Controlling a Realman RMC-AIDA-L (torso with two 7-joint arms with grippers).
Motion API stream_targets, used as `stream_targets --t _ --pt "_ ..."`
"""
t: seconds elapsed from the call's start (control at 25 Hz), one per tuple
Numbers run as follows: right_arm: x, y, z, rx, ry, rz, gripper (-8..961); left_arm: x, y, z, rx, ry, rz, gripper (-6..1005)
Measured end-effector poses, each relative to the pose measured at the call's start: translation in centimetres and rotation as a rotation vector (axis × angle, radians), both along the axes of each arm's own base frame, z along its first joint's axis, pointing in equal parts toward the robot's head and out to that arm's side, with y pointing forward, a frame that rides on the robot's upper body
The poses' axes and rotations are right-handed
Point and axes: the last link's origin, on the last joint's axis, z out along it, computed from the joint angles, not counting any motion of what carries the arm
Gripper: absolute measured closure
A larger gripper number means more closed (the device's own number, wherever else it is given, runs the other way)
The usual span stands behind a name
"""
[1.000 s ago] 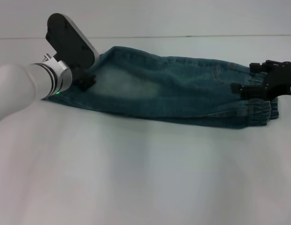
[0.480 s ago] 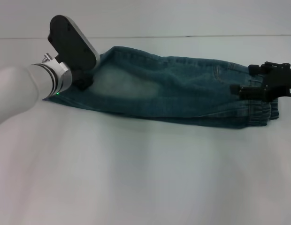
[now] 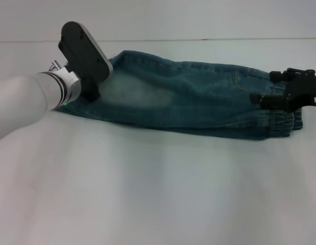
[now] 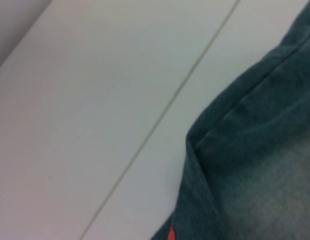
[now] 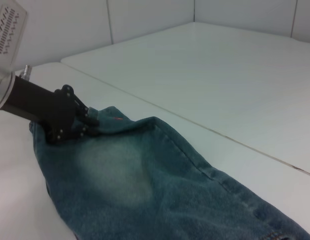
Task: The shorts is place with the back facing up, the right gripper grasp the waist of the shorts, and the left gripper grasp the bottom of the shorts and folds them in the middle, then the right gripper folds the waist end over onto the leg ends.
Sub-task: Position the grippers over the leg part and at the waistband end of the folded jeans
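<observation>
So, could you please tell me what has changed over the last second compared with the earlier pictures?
The left hand at the leg ends has shifted slightly toward the middle of the shorts and toward the robot, its wrist turning a little. The waist has stayed still under the right hand, which barely moved. The shorts lie flat on the table, unmoved.

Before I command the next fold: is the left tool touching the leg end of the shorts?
Touching. In the right wrist view the left tool presses its black fingers onto the shorts at the leg ends, no gap visible.
</observation>
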Motion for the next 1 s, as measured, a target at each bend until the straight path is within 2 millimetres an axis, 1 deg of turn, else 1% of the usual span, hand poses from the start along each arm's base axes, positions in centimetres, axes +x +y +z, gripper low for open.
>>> stream_targets --t 0.04,0.28,0.48,0.68,0.84,1.0 --pt "0.0 0.0 0.0 0.000 -0.001 0.001 38 0.0 0.0 0.0 0.005 -0.001 -0.003 802" --pt "0.0 0.0 0.0 0.001 -0.004 0.005 37 0.3 0.2 0.1 0.015 -0.001 -0.015 951" --pt "0.1 -0.1 -0.1 -0.002 -0.004 0.007 37 0.9 0.7 0.4 0.049 -0.005 -0.042 952" --pt "-0.1 0.0 -0.4 -0.011 -0.006 0.018 37 2.5 1.8 0.9 0.100 -0.014 -0.094 956" --pt "-0.3 0.1 -0.5 -0.018 -0.009 0.027 38 3.4 2.4 1.5 0.153 -0.017 -0.135 961" --pt "-0.4 0.0 -0.6 -0.024 -0.005 0.030 38 3.4 2.6 2.0 0.199 -0.020 -0.154 889"
